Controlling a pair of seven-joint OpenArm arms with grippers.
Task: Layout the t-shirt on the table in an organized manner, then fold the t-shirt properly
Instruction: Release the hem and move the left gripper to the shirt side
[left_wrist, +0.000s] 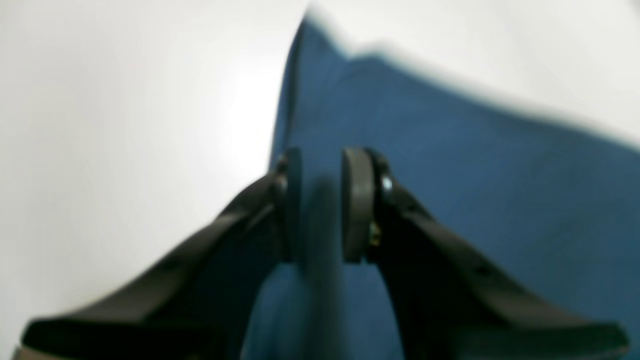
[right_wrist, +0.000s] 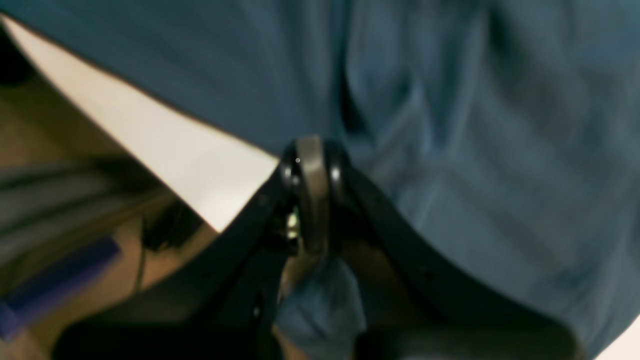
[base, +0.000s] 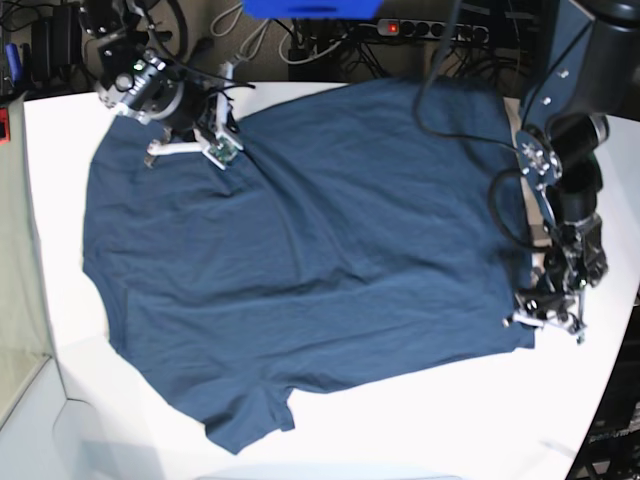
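The t-shirt (base: 300, 250) lies spread, mostly flat, on the table (base: 450, 420); folding isn't begun. The right gripper (right_wrist: 312, 200) pinches cloth; the left gripper (left_wrist: 322, 205) is slightly parted, empty.

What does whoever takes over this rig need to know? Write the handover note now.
Left gripper: jaws slightly apart, over the t-shirt's corner on the base view's right; whether it pinches cloth is unclear.
Right gripper: shut on the shirt's cloth near the far edge on the base view's left.
The t-shirt lies spread open on the table, with some wrinkles.
Done: laid out, roughly.
Left: smooth it, then every fold; none has been made.
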